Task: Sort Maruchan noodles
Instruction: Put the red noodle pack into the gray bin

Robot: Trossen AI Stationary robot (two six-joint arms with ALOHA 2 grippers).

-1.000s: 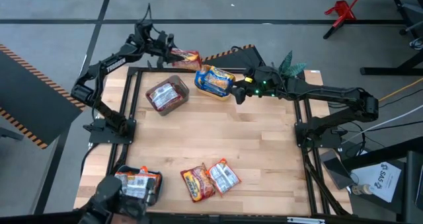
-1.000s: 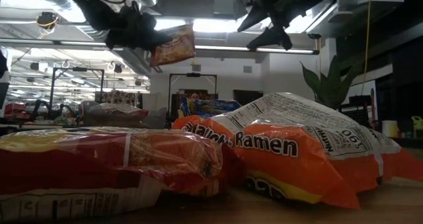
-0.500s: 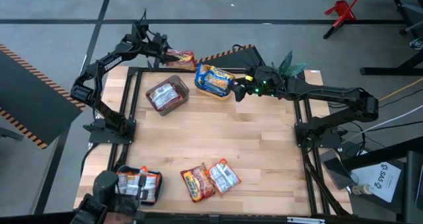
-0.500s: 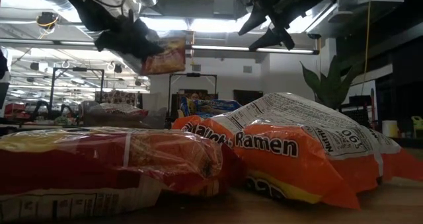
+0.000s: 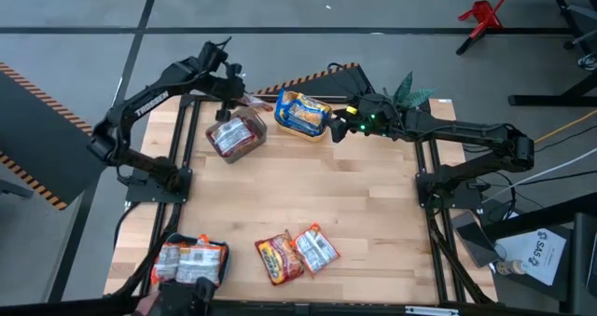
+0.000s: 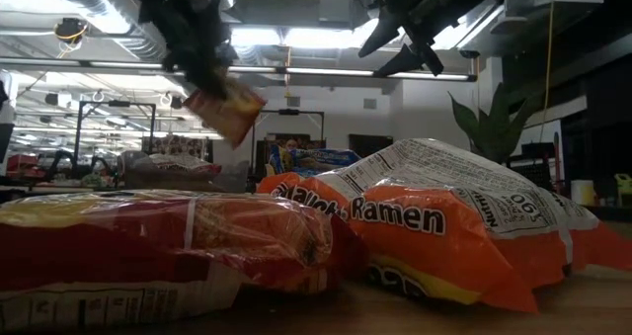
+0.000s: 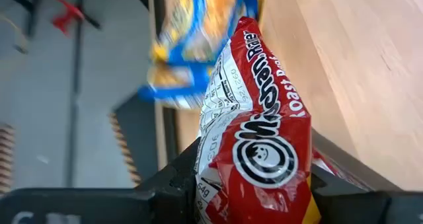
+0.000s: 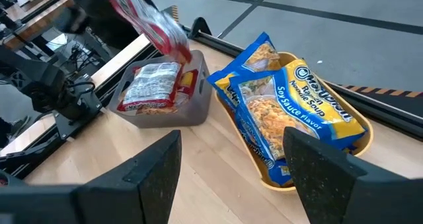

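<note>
Wooden surface (image 5: 373,213): left tool (image 5: 230,90), clamping a red packet (image 7: 261,138), has swung from beyond 11 o'clock over the grey bin (image 5: 235,134), ready for release; right tool (image 5: 338,128) gapes empty.

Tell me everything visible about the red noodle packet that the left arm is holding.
The red Maruchan packet is shiny crinkled plastic with a round white logo, white lettering and a nutrition panel. The left tool is clamped on its upper end. It hangs tilted in the air above the grey bin, which already holds a similar packet; nothing else touches it.
</note>
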